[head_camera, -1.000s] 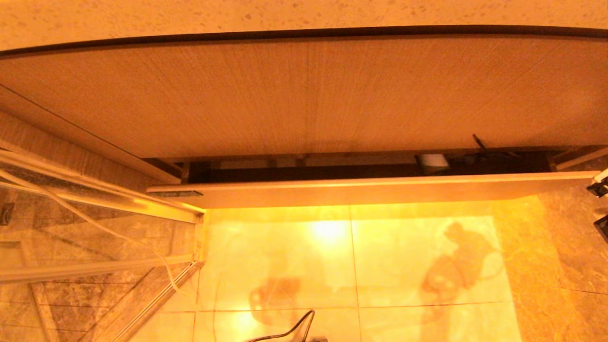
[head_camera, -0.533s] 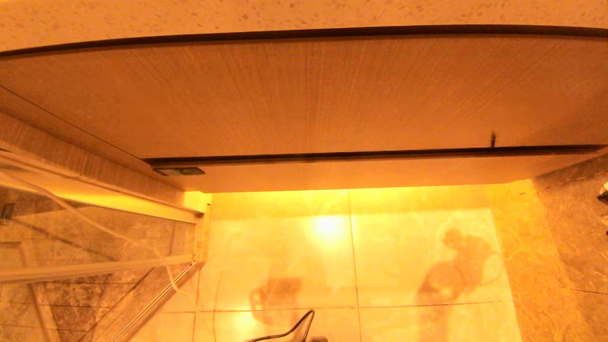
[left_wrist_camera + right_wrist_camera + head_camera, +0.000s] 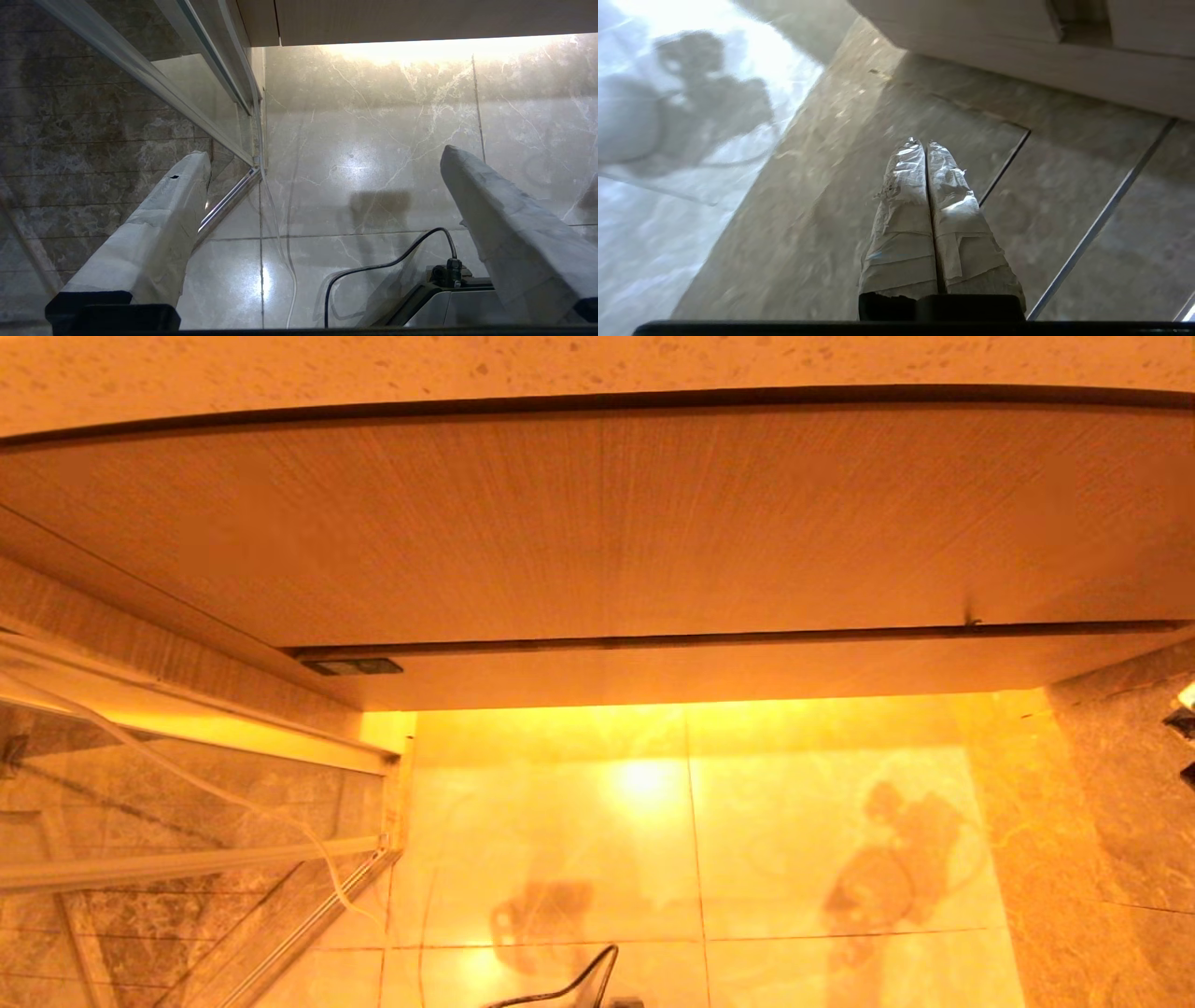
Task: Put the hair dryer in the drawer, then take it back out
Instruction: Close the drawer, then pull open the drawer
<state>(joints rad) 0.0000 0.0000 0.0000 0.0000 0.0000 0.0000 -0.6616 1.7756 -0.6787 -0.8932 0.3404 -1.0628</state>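
The drawer (image 3: 709, 667) stands pushed in, its pale plain front flush under the larger wood-grain panel (image 3: 597, 523). The hair dryer is hidden; only a dark speck of something (image 3: 971, 621) pokes from the seam near the drawer's right end. My right gripper (image 3: 922, 143) is shut with nothing between its taped fingers, hanging over the brown floor tiles off the drawer's right end. A bit of that arm (image 3: 1186, 723) shows at the right edge of the head view. My left gripper (image 3: 325, 154) is open and empty, well above the floor in front of the cabinet.
A glass shower partition with metal rails (image 3: 187, 747) closes off the left side. Glossy marble floor (image 3: 691, 840) lies below the drawer. A black cable (image 3: 373, 268) and the robot's base (image 3: 448, 303) sit near the left gripper. The stone counter edge (image 3: 560, 364) runs above.
The drawer slid from slightly open to fully shut, hiding the white hair dryer that showed in the gap. The right gripper stays at the right edge.
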